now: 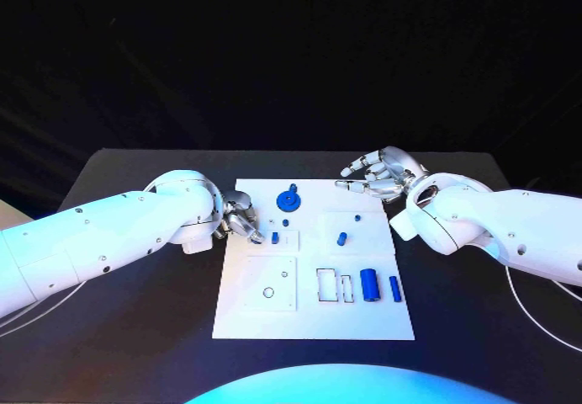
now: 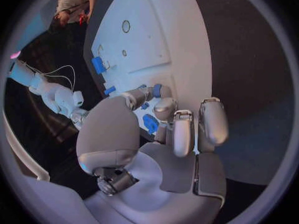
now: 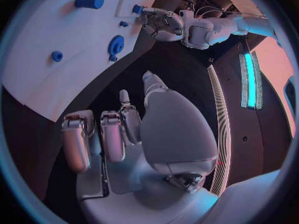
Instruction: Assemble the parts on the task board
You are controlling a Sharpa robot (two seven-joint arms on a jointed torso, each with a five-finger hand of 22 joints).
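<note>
The white task board (image 1: 315, 316) lies mid-table. On its far part sit a blue round wheel-like part (image 1: 288, 200) (image 3: 116, 46), a small blue part (image 1: 275, 238) (image 3: 137, 8) and a short blue peg (image 1: 342, 238) (image 2: 109, 90). Two blue cylinders (image 1: 368, 285) (image 1: 394, 288) lie beside rectangular slots (image 1: 330, 285). My left hand (image 1: 239, 217) (image 2: 165, 129) is at the board's left edge, fingertips just left of the small blue part, holding nothing that I can see. My right hand (image 1: 378, 175) (image 3: 124, 134) hovers off the board's far right corner, fingers loosely spread and empty.
A raised square plate with a ring (image 1: 267, 293) (image 2: 126, 26) occupies the board's near left. Black table (image 1: 134, 337) surrounds the board on all sides. My left forearm (image 1: 109, 240) crosses the table's left side; the right forearm (image 1: 497, 220) covers its right side.
</note>
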